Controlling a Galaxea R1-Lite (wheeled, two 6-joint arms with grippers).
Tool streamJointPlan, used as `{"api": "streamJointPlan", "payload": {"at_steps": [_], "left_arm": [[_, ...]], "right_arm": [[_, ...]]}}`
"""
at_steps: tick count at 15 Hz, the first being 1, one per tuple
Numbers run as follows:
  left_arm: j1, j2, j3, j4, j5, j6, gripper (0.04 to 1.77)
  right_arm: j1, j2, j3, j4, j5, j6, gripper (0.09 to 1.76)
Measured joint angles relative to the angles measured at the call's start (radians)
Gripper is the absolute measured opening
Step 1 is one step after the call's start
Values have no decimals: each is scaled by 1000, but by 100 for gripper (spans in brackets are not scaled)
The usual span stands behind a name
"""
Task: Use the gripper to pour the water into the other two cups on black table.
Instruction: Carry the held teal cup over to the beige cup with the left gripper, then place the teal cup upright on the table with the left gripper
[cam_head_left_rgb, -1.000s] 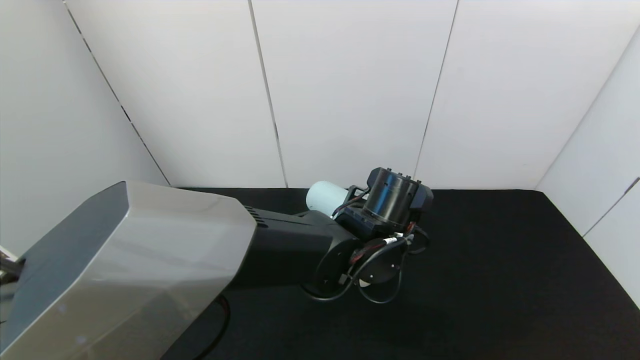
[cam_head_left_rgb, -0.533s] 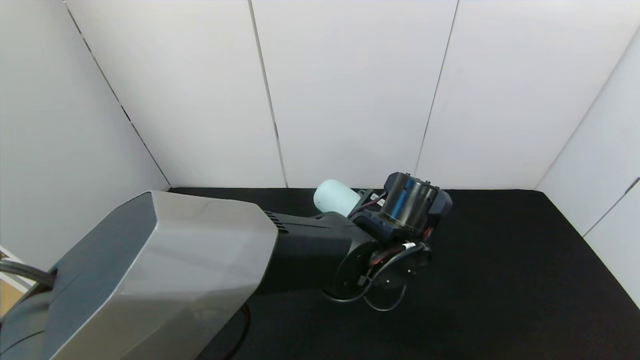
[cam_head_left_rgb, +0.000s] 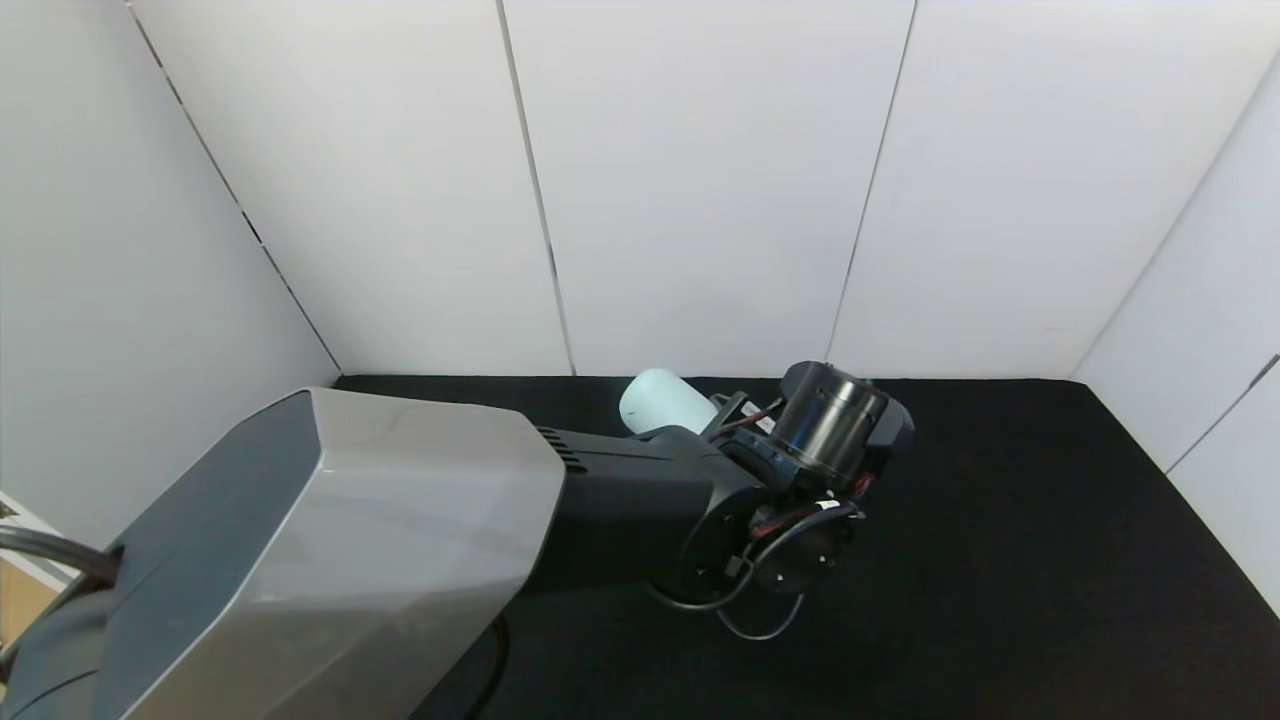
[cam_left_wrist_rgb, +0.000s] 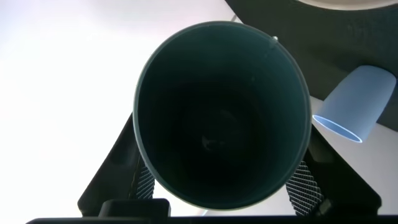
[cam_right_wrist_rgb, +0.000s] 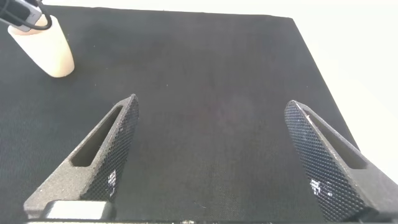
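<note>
Pouring step in hand. Left claw (cam_left_wrist_rgb: 221, 186) grips teal cup (cam_left_wrist_rgb: 222, 121), tipped over bench (cam_head_left_rgb: 1000, 520) centre; blue cup (cam_left_wrist_rgb: 356, 102) at its 2 o'clock, cream cup (cam_right_wrist_rgb: 46, 46) near. Right claw (cam_right_wrist_rgb: 217, 155) wide, idle. Next, likely: centre rim over target, tilt slowly.

The left arm (cam_head_left_rgb: 420, 540) stretches from the near left corner to the middle of the counter (cam_head_left_rgb: 1050, 560) and blocks that whole diagonal. Its gripper (cam_left_wrist_rgb: 221, 186), clamped on a teal cup (cam_left_wrist_rgb: 222, 115), stands near the far edge at mid-width, with the light blue cup (cam_head_left_rgb: 662, 402) hidden behind the arm in the head view. The cream cup (cam_right_wrist_rgb: 46, 46) stands apart on the counter. The right half, out to the right edge and near right corner, lies bare. The right gripper (cam_right_wrist_rgb: 221, 162) hangs spread wide over bare counter.
</note>
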Motion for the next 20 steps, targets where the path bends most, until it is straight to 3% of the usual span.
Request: {"api": "streamJointPlan", "payload": {"at_steps": [8,12,14,20], "left_arm": [[-8,-9,-1,-17,-3,-31,115],[-24,-17,14,-21,-26,-177,115],[-24,-28,39,-13,-43,-323,115],[29,-189,280,-11,-141,-646,115]], "right_arm": [[0,0,0,0,0,0,171],[0,0,0,0,0,-1,171],[0,0,0,0,0,0,171],[0,0,0,0,0,0,171]]}}
